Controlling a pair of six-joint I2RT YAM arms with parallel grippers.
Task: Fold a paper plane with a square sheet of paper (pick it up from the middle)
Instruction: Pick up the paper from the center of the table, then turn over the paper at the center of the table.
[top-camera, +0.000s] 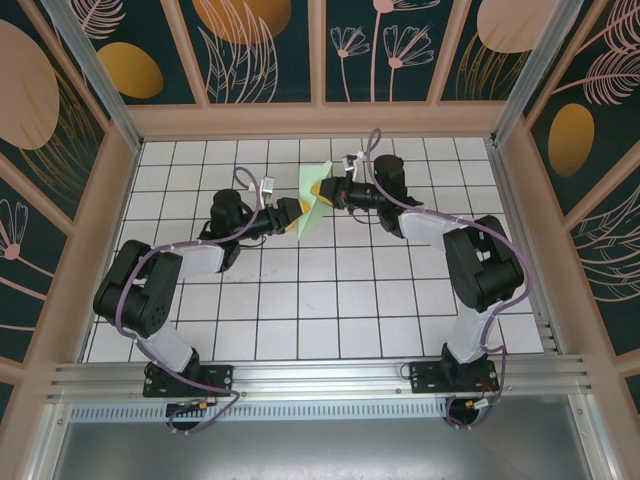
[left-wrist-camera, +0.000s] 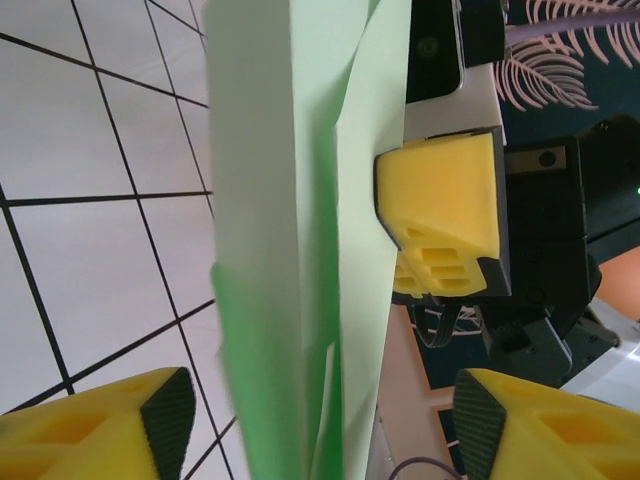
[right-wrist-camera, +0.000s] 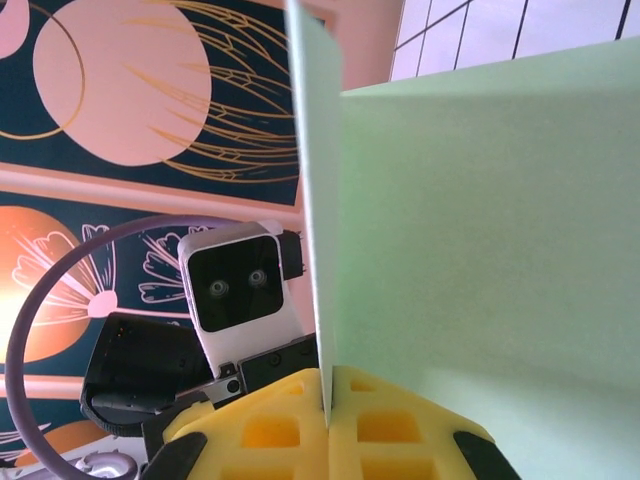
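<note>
The pale mint-green sheet of paper is folded lengthwise into several layers and hangs upright above the table's far middle. My right gripper is shut on its edge; in the right wrist view the yellow fingertips pinch the paper with no gap. My left gripper faces it from the left and stands open. Its two yellow fingers straddle the folded paper without touching it. I cannot tell whether the folded shape is the paper plane.
The white grid-tiled table is ringed by a wooden frame and patterned dark walls. The right gripper's yellow finger sits just beyond the paper in the left wrist view. The left arm's white camera housing faces the right wrist.
</note>
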